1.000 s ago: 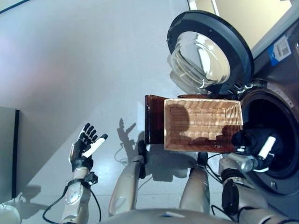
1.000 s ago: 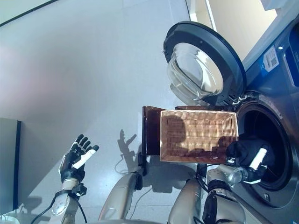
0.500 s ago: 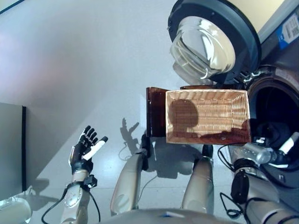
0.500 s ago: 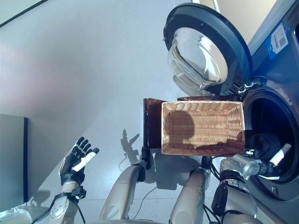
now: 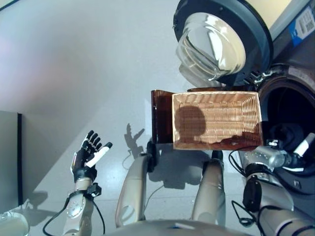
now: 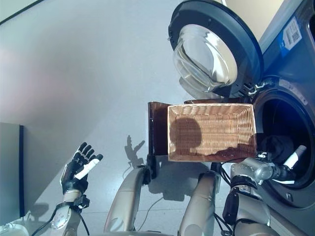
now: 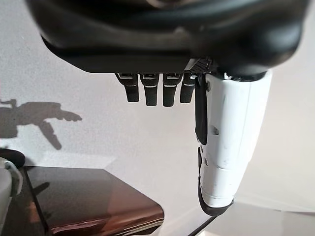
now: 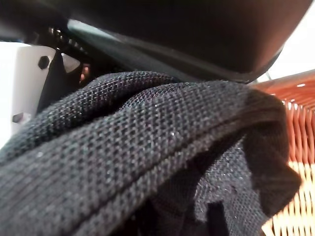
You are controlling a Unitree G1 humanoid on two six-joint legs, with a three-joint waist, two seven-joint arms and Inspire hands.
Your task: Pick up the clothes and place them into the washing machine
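Observation:
The wicker basket (image 5: 215,95) rests on a dark brown box (image 5: 161,115) beside the washing machine, and nothing lies in it. The machine's round door (image 5: 216,42) stands open above it. My right hand (image 5: 297,156) is at the mouth of the dark drum (image 5: 290,108), to the right of the basket. It is shut on a black knitted garment (image 8: 147,162), which also shows dark against the drum in the left eye view (image 5: 281,135). My left hand (image 5: 88,155) is open and empty, raised over the floor at the lower left, far from the basket.
A grey cabinet (image 5: 9,162) stands at the left edge. A white object (image 5: 10,223) sits at the bottom left corner. Pale floor (image 5: 98,64) spreads to the left of the box and the machine.
My right hand has carried the black garment a little further into the drum's mouth. The left hand has stayed still. The camera shifted slightly.

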